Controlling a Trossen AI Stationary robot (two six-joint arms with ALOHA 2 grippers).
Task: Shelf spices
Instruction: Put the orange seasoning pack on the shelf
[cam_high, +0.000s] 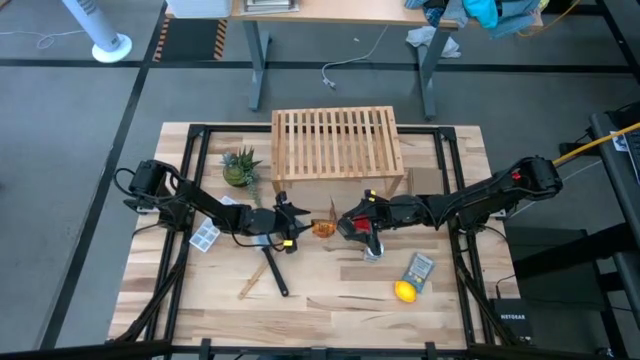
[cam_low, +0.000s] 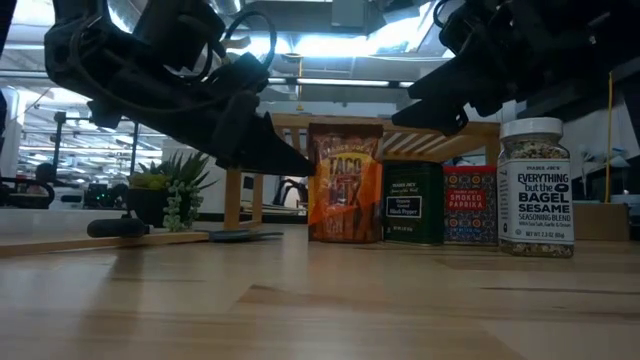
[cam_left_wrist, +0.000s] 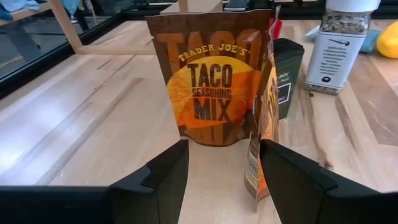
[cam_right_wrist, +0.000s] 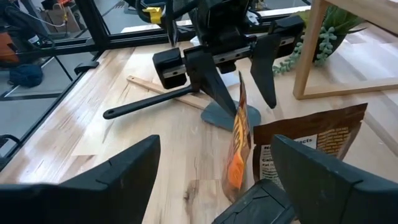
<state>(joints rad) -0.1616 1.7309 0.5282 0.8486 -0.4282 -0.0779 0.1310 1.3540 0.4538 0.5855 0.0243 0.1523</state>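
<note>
Both sets of jaws stand open with nothing held. On the left gripper (cam_high: 297, 226), the two dark fingers (cam_left_wrist: 163, 180) are spread on either side of a thin amber packet (cam_left_wrist: 261, 140) that stands edge-on between them, with a gap at the left side only and the right finger right up against it in the left wrist view. Just behind it stands a second amber-orange packet (cam_left_wrist: 214, 87), upright, its "Taco Seasoning Mix" label facing the left wrist camera. The right gripper (cam_high: 343, 224) faces the left one from the opposite side of the packets, above a black box (cam_low: 411, 203). In the low view, a red box (cam_low: 470, 205) stands just beside the black box, and a white-capped bottle (cam_low: 536, 187) stands next to the red one. All containers rest on the tabletop (cam_high: 330, 290) in front of the wooden shelf (cam_high: 337, 146), whose slatted top carries nothing.
</note>
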